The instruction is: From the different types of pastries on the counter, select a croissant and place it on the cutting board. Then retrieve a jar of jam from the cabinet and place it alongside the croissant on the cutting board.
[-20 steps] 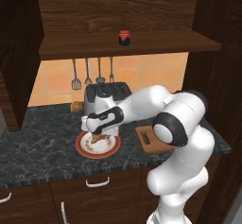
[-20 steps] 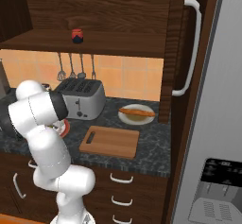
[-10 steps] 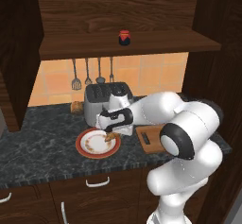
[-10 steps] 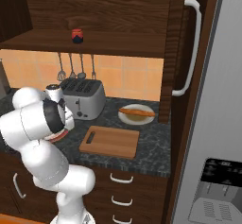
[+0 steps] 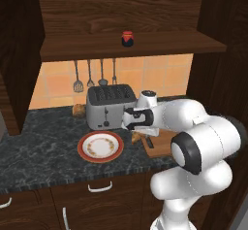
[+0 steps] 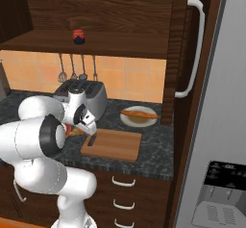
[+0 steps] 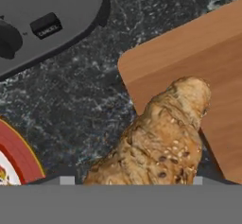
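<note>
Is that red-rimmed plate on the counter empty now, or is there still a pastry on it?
Empty. The red-rimmed plate shows only its patterned face in the left base view; the croissant hangs at the cutting board edge.

We see the plate (image 5: 100, 146) on the counter (image 5: 43, 141) before the toaster (image 5: 110, 106); the cutting board (image 6: 113, 144) lies to its right, the jar (image 5: 127, 38) on the shelf (image 5: 131, 47) above.

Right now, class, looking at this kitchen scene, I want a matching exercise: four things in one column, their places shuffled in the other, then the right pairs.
Things:
1. croissant
2. jar of jam
3. long pastry
4. red-rimmed plate

Places:
A. on the cabinet shelf
B. on a white plate by the cutting board
C. bare, before the toaster
D. in the tool

Pairs: 1-D, 2-A, 3-B, 4-C
</note>
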Robot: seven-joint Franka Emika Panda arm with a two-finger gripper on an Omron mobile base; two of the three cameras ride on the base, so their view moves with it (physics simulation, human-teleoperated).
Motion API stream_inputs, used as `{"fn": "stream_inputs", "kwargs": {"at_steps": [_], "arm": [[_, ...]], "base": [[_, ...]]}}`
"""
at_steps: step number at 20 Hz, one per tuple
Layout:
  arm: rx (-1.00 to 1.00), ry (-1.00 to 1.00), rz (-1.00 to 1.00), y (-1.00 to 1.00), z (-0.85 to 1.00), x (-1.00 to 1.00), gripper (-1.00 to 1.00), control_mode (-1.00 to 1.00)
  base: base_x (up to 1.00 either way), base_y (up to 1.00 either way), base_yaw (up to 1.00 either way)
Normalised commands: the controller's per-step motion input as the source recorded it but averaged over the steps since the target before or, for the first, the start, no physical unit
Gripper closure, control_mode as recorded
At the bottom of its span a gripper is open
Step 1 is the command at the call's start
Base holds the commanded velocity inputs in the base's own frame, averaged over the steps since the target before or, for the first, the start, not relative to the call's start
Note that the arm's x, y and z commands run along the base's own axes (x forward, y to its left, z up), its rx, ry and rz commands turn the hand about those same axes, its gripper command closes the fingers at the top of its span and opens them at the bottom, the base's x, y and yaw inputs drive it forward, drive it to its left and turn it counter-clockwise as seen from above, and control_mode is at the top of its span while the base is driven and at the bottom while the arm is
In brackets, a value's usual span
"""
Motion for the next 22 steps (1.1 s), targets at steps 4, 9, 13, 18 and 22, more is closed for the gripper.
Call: {"fn": "stream_inputs", "kwargs": {"at_steps": [4,9,13,18,22], "arm": [[0.00,0.00,0.00,-1.00,0.00,0.00,1.00,-1.00],[0.00,0.00,0.00,-0.91,-0.11,0.00,1.00,-1.00],[0.00,0.00,0.00,-0.61,-0.55,0.00,1.00,-1.00],[0.00,0.00,0.00,-0.47,-0.36,0.01,-1.00,-1.00],[0.00,-0.03,0.00,-0.34,0.15,0.02,-1.00,-1.00]], "base": [[0.00,0.00,0.00],[0.00,0.00,0.00],[0.00,0.00,0.00],[0.00,0.00,0.00],[0.00,0.00,0.00]]}}
